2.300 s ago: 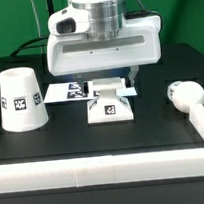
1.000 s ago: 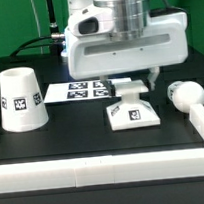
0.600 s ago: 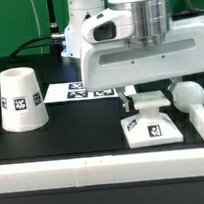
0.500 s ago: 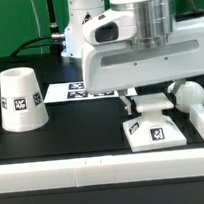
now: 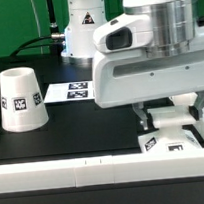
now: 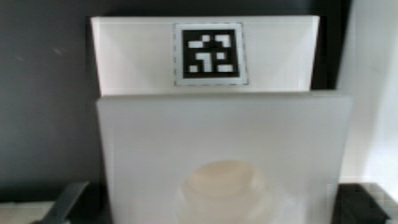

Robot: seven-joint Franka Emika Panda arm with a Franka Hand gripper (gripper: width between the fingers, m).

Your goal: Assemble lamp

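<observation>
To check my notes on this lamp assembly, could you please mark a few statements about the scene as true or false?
1. The shade stands upright at the exterior view's left, apart from the tool. True.
2. The shade sits on the base. False: the base lies at the exterior view's right, between the tool's fingers, well away from the shade.
3. The tool holds the marker board. False: that board lies flat on the table, and the tool is closed on the base.
4. A black-and-white tag on the base shows in the wrist view. True.
</observation>
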